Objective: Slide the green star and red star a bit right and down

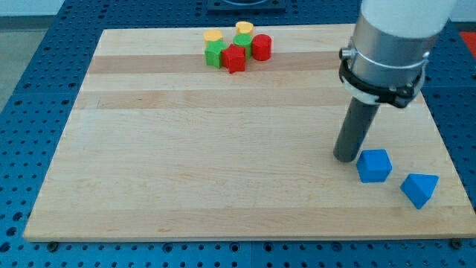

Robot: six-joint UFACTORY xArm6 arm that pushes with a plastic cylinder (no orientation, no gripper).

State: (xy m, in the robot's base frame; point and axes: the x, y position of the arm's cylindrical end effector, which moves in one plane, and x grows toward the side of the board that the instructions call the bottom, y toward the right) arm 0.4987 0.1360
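Observation:
The green star (216, 53) and the red star (234, 58) sit touching each other near the view's top, a little left of centre, on the wooden board (223, 149). My tip (345, 158) rests on the board at the view's right, far from both stars and just left of a blue cube (374, 165).
A red cylinder (261, 47), a green block (243, 40), a yellow block (244, 28) and a yellow heart-like block (213, 35) cluster around the stars. A blue triangular block (419, 188) lies at the lower right near the board's edge.

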